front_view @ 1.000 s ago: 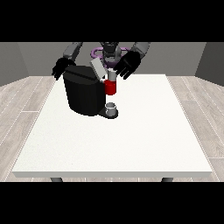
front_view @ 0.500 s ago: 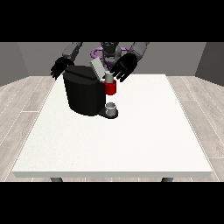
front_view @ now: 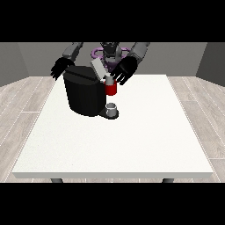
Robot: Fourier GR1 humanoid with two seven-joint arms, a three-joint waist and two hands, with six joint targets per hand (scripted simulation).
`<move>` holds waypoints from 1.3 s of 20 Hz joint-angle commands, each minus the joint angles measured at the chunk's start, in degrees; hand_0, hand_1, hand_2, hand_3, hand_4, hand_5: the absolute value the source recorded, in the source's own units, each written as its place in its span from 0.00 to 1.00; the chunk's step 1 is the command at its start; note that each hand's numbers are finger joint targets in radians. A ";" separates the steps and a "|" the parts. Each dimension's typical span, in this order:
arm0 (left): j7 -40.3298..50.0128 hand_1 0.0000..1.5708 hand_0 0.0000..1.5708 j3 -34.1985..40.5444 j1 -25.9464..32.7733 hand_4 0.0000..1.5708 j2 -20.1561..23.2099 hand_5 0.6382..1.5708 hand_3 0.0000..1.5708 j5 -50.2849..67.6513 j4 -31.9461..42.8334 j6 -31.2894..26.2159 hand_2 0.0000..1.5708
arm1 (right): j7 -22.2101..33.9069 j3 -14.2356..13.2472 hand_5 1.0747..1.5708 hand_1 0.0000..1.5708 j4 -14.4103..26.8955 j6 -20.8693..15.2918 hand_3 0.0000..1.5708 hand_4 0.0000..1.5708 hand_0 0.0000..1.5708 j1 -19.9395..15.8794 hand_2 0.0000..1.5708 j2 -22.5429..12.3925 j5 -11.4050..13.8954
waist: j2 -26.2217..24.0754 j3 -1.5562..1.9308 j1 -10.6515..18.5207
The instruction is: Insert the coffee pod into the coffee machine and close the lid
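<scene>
though unlabelled, coffee machine (front_view: 84, 94) lid (front_view: 97, 69) raised

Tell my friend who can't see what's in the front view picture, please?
A robot behind a white table holds a robot hand at the view's right just above a black coffee machine whose grey lid is tilted up. The other robot hand hovers behind the machine, and a small cup sits at its base.

Black coffee machine (front_view: 85, 94), lid (front_view: 98, 69) raised.

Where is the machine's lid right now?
In the front view, the grey lid stands tilted open atop the black coffee machine, just left of the hand at the view's right, above the red part.
</scene>
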 commanded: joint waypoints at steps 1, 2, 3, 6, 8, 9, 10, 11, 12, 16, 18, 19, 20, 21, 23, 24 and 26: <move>1.68 0.75 0.75 -0.50 -1.45 0.31 -0.95 1.00 0.76 -0.46 0.18 -1.24 0.79 | 1.17 -2.08 1.00 0.00 1.16 -1.10 0.00 0.29 0.00 -2.38 0.00 -0.47 -0.79 | 0.06 -0.01 0.93; 0.23 0.75 0.75 0.11 0.47 0.31 0.59 1.00 0.75 -0.29 0.95 -1.45 0.80 | -1.25 -0.16 1.00 0.00 -0.16 0.35 0.00 0.29 0.00 1.95 0.00 0.04 -0.26 | -0.66 -0.01 0.20; 1.42 0.77 0.77 -1.00 1.13 0.31 -3.03 1.00 0.76 -0.79 0.10 0.36 0.81 | -0.39 -1.37 1.00 0.00 0.98 -0.17 0.00 0.28 0.00 0.16 0.00 0.25 -1.25 | -1.25 -0.01 1.18; -0.83 0.80 0.80 0.01 1.18 0.31 0.16 1.00 0.75 -0.38 1.27 -1.73 0.82 | -0.31 -0.40 1.00 0.00 -0.27 -0.29 0.00 0.26 0.00 2.31 0.00 -0.15 0.00 | -0.43 -0.02 0.19; 0.89 0.78 0.78 1.06 -2.36 0.31 2.02 1.00 0.75 -0.14 1.53 -2.72 0.81 | -3.07 -0.55 1.00 0.00 0.24 1.25 0.00 0.28 0.00 1.12 0.00 -0.32 -0.77 | 2.04 -0.01 -1.19; 2.61 0.78 0.78 -0.09 -1.51 0.31 -2.57 1.00 0.74 -0.38 0.29 -0.88 0.81 | -2.24 -1.77 1.00 0.00 2.83 0.41 0.00 0.28 0.00 -0.72 0.00 -1.03 -0.45 | 0.96 0.00 0.99; 0.01 0.78 0.78 -0.25 0.53 0.30 -1.22 1.00 0.73 -0.79 1.30 -1.12 0.80 | -0.56 -1.23 1.00 0.00 0.42 0.74 0.00 0.28 0.00 -0.21 0.00 -1.00 -0.85 | 1.11 -0.02 0.31; 1.04 0.76 0.76 -1.01 0.10 0.30 -2.00 1.00 0.73 -0.72 0.22 -3.20 0.79 | -0.71 -3.21 1.00 0.00 3.28 0.35 0.00 0.26 0.00 -0.20 0.00 -1.97 -1.23 | -0.71 -0.01 2.21; -0.46 0.77 0.77 1.21 -1.92 0.29 2.10 1.00 0.72 0.10 1.37 -3.56 0.79 | -0.97 -0.98 1.00 0.00 0.47 0.58 0.00 0.27 0.00 0.50 0.00 -1.45 -0.01 | 1.30 -0.02 -0.07; -0.32 0.73 0.73 -0.48 -0.07 0.29 -0.03 1.00 0.65 -1.37 0.65 -2.52 0.75 | -2.16 -2.01 1.00 0.00 2.18 -0.04 0.00 0.24 0.00 1.82 0.00 -0.63 -0.79 | 0.16 -0.01 0.83; -1.97 0.71 0.71 -1.34 1.42 0.28 0.18 1.00 0.63 -2.50 0.36 -1.37 0.74 | -1.84 -1.89 1.00 0.00 1.90 1.09 0.00 0.26 0.00 1.09 0.00 -1.13 -1.30 | 0.41 -0.02 1.78; -0.85 0.70 0.70 -1.58 1.91 0.26 -1.97 1.00 0.62 -2.61 0.30 -0.12 0.73 | -1.14 -1.98 1.00 0.00 1.73 -0.11 0.00 0.26 0.00 1.19 0.00 -0.91 -0.77 | -0.64 -0.02 1.55; 1.03 0.69 0.69 -1.40 -1.72 0.26 -0.55 1.00 0.61 -2.48 -0.26 -2.74 0.72 | -7.13 -1.92 1.00 0.00 4.69 -0.30 0.00 0.28 0.00 1.15 0.00 0.52 -0.27 | 1.23 0.01 2.10; -1.41 0.67 0.67 -1.12 -0.43 0.25 0.61 1.00 0.60 -2.80 1.34 -1.94 0.71 | 1.45 0.85 1.00 0.00 0.10 -2.41 0.00 0.28 0.00 -0.59 0.00 0.85 1.67 | 0.46 -0.04 1.28; -0.77 0.67 0.67 -0.78 -0.33 0.23 0.48 1.00 0.61 -3.15 1.05 -0.26 0.71 | -0.88 -1.01 1.00 0.00 0.45 -0.28 0.00 0.28 0.00 -0.54 0.00 -0.04 -0.73 | 1.21 -0.02 0.53; 0.54 0.67 0.67 -1.05 -1.16 0.23 -0.42 1.00 0.61 -3.24 1.29 -1.00 0.72 | -0.23 -0.15 1.00 0.00 0.60 -1.27 0.00 0.30 0.00 -1.00 0.00 0.45 0.42 | 0.75 -0.02 0.51; -0.75 0.68 0.68 -0.51 -1.18 0.23 1.08 1.00 0.62 -2.25 1.05 -4.14 0.72 | 0.60 -1.69 1.00 0.00 1.38 -1.80 0.00 0.29 0.00 -1.00 0.00 -0.66 0.19 | -0.89 -0.02 2.06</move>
